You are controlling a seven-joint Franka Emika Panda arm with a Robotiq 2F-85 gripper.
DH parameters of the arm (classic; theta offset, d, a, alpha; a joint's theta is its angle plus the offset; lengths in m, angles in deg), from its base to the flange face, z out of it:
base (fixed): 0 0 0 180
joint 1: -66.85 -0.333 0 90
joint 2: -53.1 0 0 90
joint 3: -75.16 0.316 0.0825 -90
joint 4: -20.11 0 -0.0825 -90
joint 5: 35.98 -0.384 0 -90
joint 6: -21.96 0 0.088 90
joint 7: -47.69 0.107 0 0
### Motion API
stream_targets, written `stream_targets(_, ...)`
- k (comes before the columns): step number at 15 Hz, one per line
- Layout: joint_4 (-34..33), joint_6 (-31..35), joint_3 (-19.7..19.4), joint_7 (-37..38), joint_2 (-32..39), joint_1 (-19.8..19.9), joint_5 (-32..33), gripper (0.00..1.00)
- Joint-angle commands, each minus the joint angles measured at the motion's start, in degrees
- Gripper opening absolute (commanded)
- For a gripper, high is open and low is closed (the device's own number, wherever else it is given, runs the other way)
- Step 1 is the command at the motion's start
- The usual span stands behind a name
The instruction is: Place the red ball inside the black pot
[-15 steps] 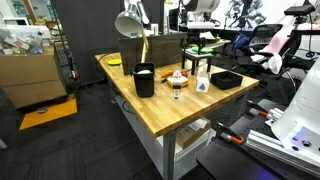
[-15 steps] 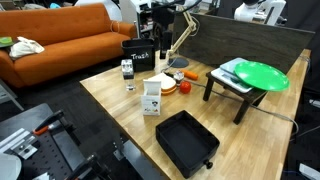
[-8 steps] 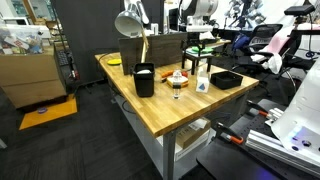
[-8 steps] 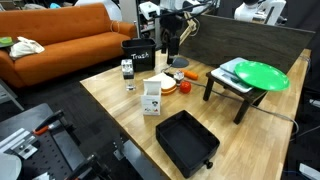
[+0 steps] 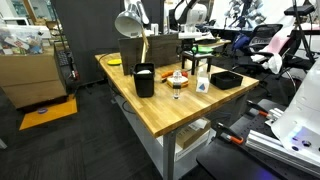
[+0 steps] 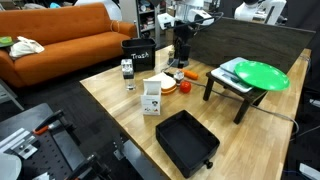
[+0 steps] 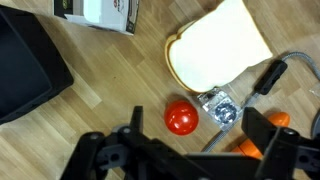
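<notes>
The red ball (image 7: 181,118) lies on the wooden table, small and shiny. In the wrist view it sits between my open gripper's (image 7: 197,135) two dark fingers, nearer the left one and still below them. In an exterior view the ball (image 6: 185,88) lies beside a slice of bread, and my gripper (image 6: 181,60) hangs above it. The black pot (image 6: 186,140) is a low squarish tray near the table's front edge. It also shows in the wrist view (image 7: 25,65) and at the table's corner in an exterior view (image 5: 225,79). It looks empty.
A white box (image 6: 152,97), a slice of bread (image 7: 215,45), a foil-wrapped piece (image 7: 222,108) and orange bits (image 7: 250,148) crowd the ball. A black trash bin, a green disc on a small stand (image 6: 252,73) and a desk lamp (image 5: 130,22) also stand on the table.
My arm has moved across to above the red ball and come lower. Nothing on the table has moved.
</notes>
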Motion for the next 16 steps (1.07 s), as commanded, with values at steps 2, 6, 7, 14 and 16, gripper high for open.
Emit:
stream_targets(2,0.02,-0.17,-0.11,-0.07,-0.19,-0.14,-0.06,1.0)
stream_targets(6,0.05,-0.17,-0.12,-0.07,-0.25,-0.14,-0.06,1.0)
stream_targets(7,-0.88,-0.67,-0.4,1.65,0.48,-0.15,-0.48,1.0)
stream_targets(14,-11.29,-4.06,-2.66,15.5,9.47,-0.28,-0.35,1.0)
stream_targets(16,-15.37,-6.49,-2.59,19.14,12.57,0.05,-0.72,1.0)
